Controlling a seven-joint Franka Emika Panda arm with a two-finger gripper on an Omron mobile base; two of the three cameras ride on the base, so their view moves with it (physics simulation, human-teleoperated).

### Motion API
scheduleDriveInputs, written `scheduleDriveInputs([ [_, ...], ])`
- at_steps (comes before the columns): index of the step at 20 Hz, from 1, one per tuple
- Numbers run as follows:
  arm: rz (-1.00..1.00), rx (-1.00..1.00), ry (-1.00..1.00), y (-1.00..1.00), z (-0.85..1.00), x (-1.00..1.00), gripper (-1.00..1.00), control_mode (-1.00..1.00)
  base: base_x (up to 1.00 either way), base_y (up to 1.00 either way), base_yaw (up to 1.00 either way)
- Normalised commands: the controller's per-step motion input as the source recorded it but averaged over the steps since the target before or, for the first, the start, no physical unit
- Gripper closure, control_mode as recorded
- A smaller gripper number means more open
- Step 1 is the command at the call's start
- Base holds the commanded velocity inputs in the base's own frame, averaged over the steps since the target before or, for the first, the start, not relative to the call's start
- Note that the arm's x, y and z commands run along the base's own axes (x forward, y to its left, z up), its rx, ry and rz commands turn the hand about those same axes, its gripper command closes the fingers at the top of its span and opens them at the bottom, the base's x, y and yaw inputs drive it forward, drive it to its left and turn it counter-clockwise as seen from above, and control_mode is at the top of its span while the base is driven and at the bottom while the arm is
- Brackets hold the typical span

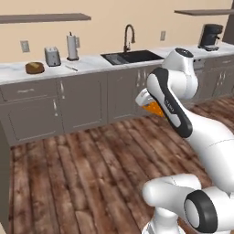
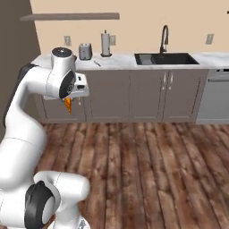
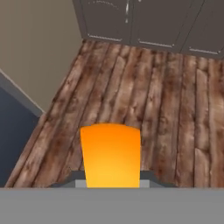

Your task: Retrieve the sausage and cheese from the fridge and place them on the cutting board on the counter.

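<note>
Left base view is showing my white arm rising from the lower right and bending across the middle, with my gripper [image 1: 153,109] pointing down over the wooden floor [image 1: 82,173], well short of the counter [image 1: 87,64]. The cheese [image 1: 156,109] is sticking out below my hand as a bright orange wedge, partly hidden behind my forearm. On the marble top I am seeing a round brown thing [image 1: 34,68] at the far left that may be the cutting board, though I cannot tell for sure, then a toaster [image 1: 52,56], a paper towel roll [image 1: 72,46], the sink [image 1: 132,56] with its dark faucet, and a coffee machine [image 1: 210,36] at the far right.

Right base view is showing the arm coming up from the lower left, and my gripper [image 2: 68,105] is hanging in front of the grey-brown cabinets [image 2: 147,96], with the cheese [image 2: 68,105] dangling beneath it as an orange point. The toaster [image 2: 85,51] and the paper towel roll [image 2: 105,44] are standing on the counter [image 2: 116,60] beyond.

Hand view is looking down at the floor planks [image 3: 153,100], and the cheese [image 3: 112,155] is sitting between my fingers [image 3: 148,177], held by jaws spread wide around it, its orange face rising from the bottom middle. Cabinet fronts [image 3: 144,22] are running along the top edge
</note>
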Motion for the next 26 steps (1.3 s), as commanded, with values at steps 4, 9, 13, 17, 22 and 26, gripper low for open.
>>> scheduleDriveInputs([
  [4,0.00,0.00,0.00,0.00,0.00,0.00,1.00,1.00,1.00,1.00,0.00],
  [9,0.00,0.00,0.00,0.00,0.00,0.00,1.00,1.00,1.00,0.88,0.00],
  [13,0.00,0.00,0.00,0.00,0.00,0.00,1.00,1.00,1.00,0.99,0.00],
  [17,0.00,0.00,0.00,0.00,0.00,0.00,1.00,1.00,1.00,0.84,0.00],
  [22,0.00,0.00,0.00,0.00,0.00,0.00,1.00,1.00,1.00,0.34,0.01],
  [26,0.00,0.00,0.00,0.00,0.00,0.00,1.00,1.00,1.00,0.04,0.05],
])
